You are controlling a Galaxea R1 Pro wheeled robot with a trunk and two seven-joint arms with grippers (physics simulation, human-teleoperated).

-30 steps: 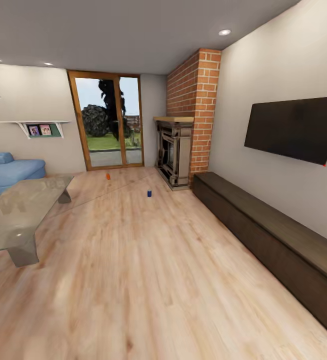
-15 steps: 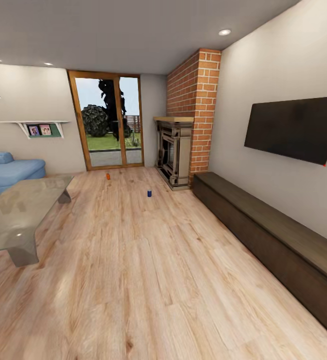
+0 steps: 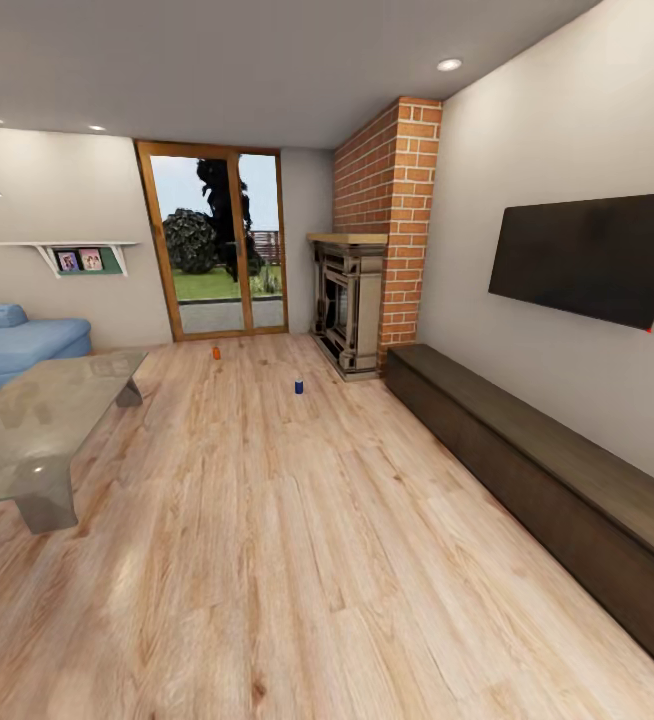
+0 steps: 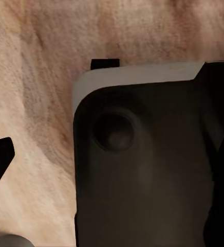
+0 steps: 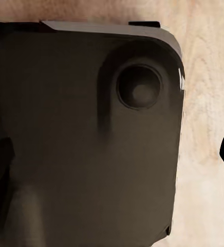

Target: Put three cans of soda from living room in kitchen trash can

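Home living room, blue sofa, brick fireplace, wall TV

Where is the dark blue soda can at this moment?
In the head view, the blue can stands upright on the wood floor, just left of the fireplace.

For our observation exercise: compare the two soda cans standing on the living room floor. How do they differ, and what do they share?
Colour: the orange can is bright, the blue can dark. Place: the orange can stands farther off, near the glass doors; the blue can stands nearer the camera, closer to the fireplace. Both are small, upright, and on the wood floor.
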